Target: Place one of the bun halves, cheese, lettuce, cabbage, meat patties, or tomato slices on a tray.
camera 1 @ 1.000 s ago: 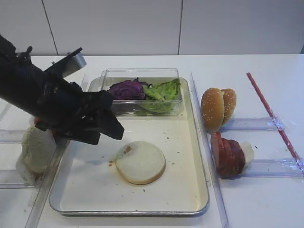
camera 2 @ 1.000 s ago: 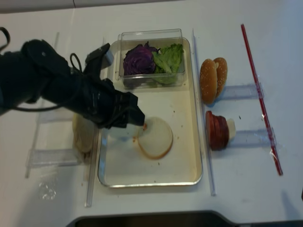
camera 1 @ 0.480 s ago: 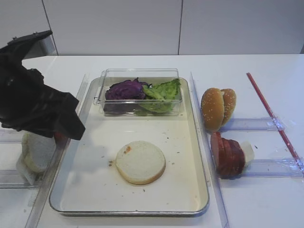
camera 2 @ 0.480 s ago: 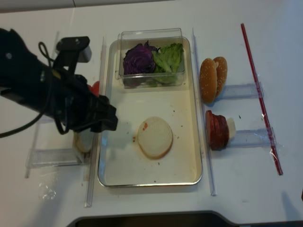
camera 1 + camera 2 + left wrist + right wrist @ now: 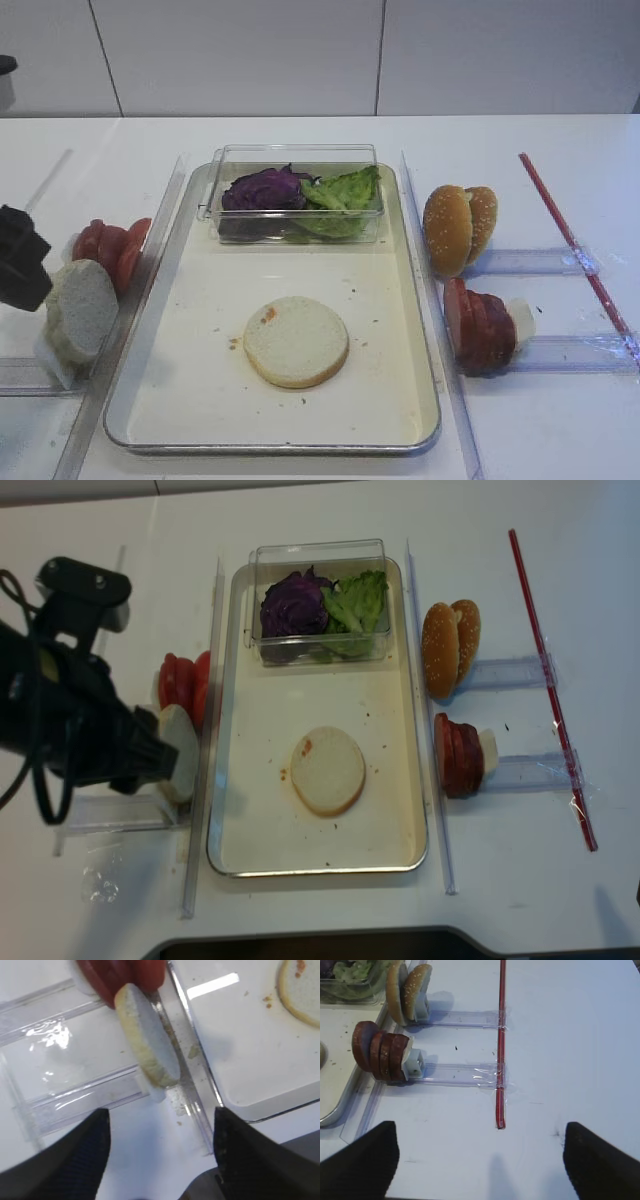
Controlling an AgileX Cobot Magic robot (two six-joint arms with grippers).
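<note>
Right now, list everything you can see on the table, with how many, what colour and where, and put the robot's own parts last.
tray: one, silver rim, cream inside, centre.
bun half: one, pale, flat on the tray.
box: one, clear, at the tray's far end.
cabbage: one heap, purple, left in the box.
lettuce: one heap, green, right in the box.
spare bun half: one, pale, on edge, left rack.
tomato slices: several, bright red, left rack.
sesame buns: two, golden, right rack.
patties: about four, dark red-brown, right rack.
rod: one, red, far right.
left tool: black, open, empty.
right tool: black, open, empty.
</note>
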